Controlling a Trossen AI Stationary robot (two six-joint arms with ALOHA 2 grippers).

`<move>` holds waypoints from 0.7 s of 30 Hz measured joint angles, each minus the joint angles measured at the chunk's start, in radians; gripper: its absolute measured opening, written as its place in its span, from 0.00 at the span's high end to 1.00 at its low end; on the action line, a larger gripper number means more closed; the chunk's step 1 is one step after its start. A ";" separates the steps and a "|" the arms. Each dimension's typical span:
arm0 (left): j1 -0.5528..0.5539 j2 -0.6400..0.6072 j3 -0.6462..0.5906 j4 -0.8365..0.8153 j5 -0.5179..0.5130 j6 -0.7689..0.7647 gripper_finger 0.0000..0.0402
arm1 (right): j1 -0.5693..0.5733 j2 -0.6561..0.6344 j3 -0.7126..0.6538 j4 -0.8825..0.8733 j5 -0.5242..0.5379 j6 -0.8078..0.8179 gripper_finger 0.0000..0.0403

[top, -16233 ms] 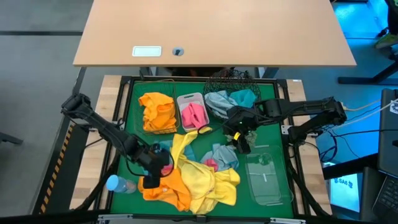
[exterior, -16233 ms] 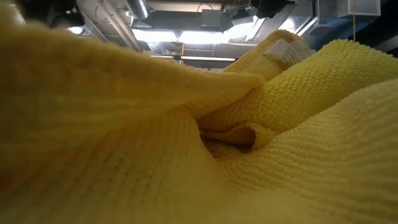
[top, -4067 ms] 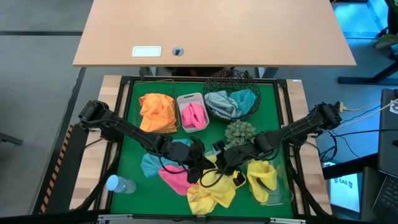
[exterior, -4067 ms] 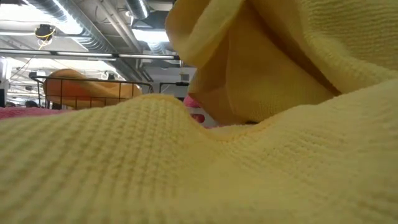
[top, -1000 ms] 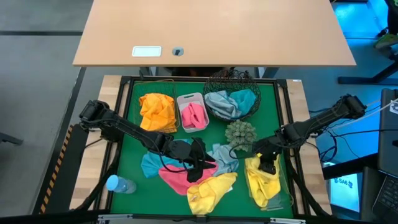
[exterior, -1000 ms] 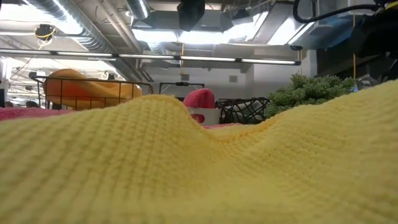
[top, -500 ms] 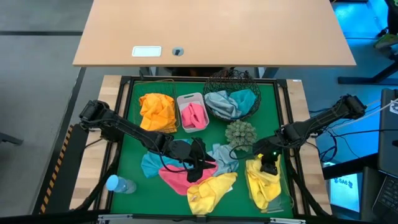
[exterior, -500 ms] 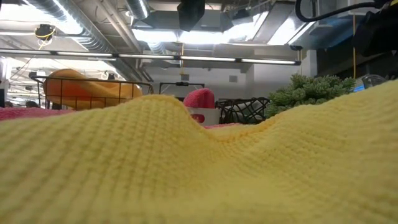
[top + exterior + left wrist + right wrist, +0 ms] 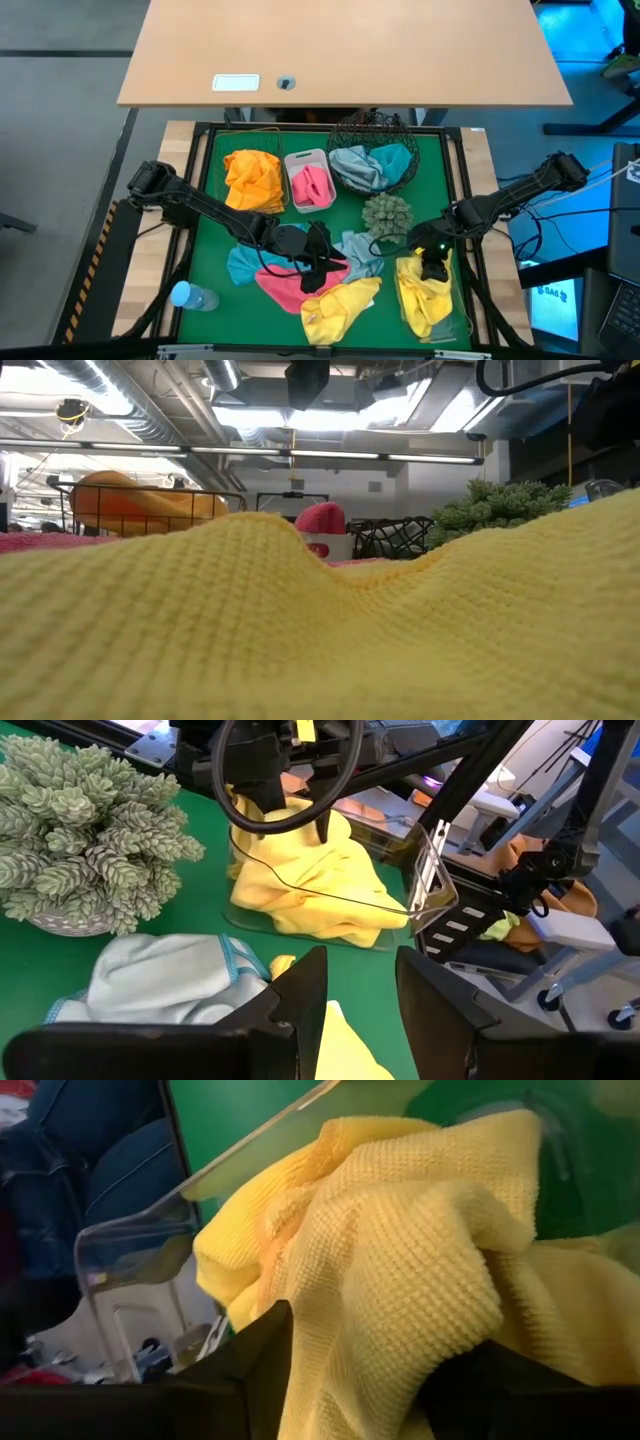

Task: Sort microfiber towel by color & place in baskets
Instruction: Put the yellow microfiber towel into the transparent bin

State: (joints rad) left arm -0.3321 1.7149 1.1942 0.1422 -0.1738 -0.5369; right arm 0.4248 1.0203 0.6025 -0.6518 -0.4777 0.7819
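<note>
Green mat [image 9: 215, 215]: we log the right gripper [image 9: 432, 266] over the clear tray [image 9: 462, 310], fingers apart around a yellow towel [image 9: 420, 295] lying in that tray, and the left gripper [image 9: 311, 276], fingers parted and empty, above a second yellow towel [image 9: 338, 308] beside the pink towel [image 9: 280, 288].

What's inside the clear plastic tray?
A crumpled yellow towel fills the clear tray, with the right claw right above it. Anything beneath the towel is hidden.
</note>
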 joint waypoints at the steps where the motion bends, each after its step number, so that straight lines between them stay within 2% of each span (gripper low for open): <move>1: 0.000 0.000 0.000 0.000 0.000 0.000 0.71 | 0.000 0.000 0.000 0.000 -0.012 0.000 0.52; 9: 0.000 0.000 0.000 0.000 0.000 0.000 0.71 | 0.000 -0.051 0.003 -0.005 -0.032 0.026 0.51; 13: 0.000 0.000 0.000 0.000 0.000 -0.001 0.71 | 0.000 -0.091 0.053 -0.031 -0.029 0.031 0.51; 16: 0.000 0.000 0.000 0.000 0.000 -0.001 0.71 | 0.000 -0.119 0.108 -0.072 -0.001 0.025 0.51; 21: 0.000 0.000 0.000 0.000 0.000 -0.001 0.71 | 0.000 -0.158 0.182 -0.252 0.104 0.019 0.51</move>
State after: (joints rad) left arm -0.3317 1.7149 1.1942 0.1422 -0.1741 -0.5377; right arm 0.4248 0.8627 0.7845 -0.9034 -0.3735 0.8013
